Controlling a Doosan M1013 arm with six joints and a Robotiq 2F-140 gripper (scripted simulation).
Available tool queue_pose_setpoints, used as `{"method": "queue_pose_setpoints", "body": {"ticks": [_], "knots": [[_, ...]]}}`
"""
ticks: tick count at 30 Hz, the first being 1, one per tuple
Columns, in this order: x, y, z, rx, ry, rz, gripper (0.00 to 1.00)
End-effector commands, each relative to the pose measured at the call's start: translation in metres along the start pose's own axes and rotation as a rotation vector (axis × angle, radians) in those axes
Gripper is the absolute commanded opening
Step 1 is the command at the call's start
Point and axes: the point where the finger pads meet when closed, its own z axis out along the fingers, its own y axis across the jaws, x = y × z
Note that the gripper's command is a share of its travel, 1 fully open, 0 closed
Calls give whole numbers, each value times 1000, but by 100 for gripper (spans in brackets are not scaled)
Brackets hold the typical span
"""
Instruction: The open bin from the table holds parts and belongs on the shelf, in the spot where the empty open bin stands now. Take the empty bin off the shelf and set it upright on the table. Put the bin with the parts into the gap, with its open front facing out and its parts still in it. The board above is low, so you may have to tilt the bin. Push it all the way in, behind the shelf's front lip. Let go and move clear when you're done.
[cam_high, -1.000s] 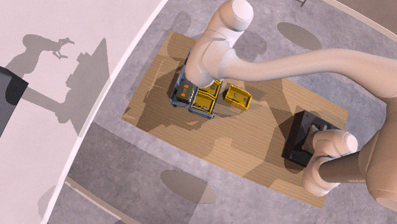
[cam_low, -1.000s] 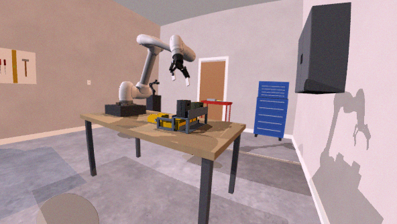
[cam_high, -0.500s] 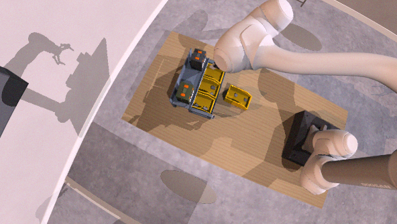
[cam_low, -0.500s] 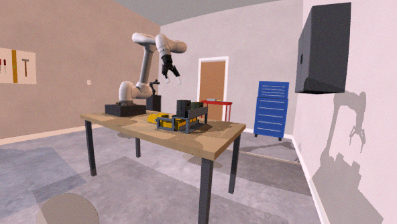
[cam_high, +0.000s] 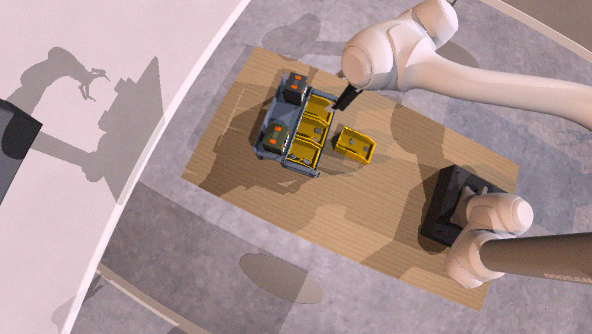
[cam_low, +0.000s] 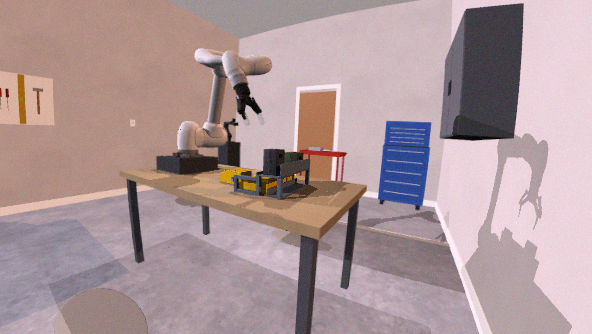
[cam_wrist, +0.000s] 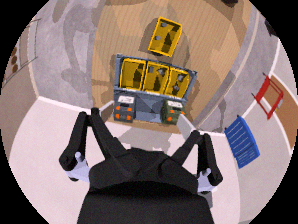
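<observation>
The pincer (cam_high: 336, 108) (cam_low: 254, 121) (cam_wrist: 146, 113) is wide open, holding nothing. In top view, the parts bin (cam_high: 352, 146) (cam_low: 230, 176) (cam_wrist: 164, 44) lies on the table, toward four o'clock from the shelf (cam_high: 286, 113) (cam_low: 296, 169) (cam_wrist: 145, 104). Such wide fingers could knock the neighbour bin (cam_high: 311, 129) (cam_wrist: 156, 78); later, too much tilt may spill parts.

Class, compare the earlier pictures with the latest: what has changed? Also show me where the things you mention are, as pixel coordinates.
In the top view, the arm (cam_high: 395, 50) (cam_low: 232, 65) has swung from over the shelf (cam_high: 280, 110) (cam_low: 295, 172) (cam_wrist: 142, 106) toward the arm's base. The bins stayed put; nothing was taken hold of or let go.
</observation>
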Motion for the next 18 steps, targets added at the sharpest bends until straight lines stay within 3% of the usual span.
{"method": "queue_pose_setpoints", "body": {"ticks": [1, 10, 18], "knots": [[4, 3, -5, -17, -4, 0, 100], [8, 2, 2, -17, -4, 0, 100], [26, -2, 43, -17, -4, 0, 100]]}}
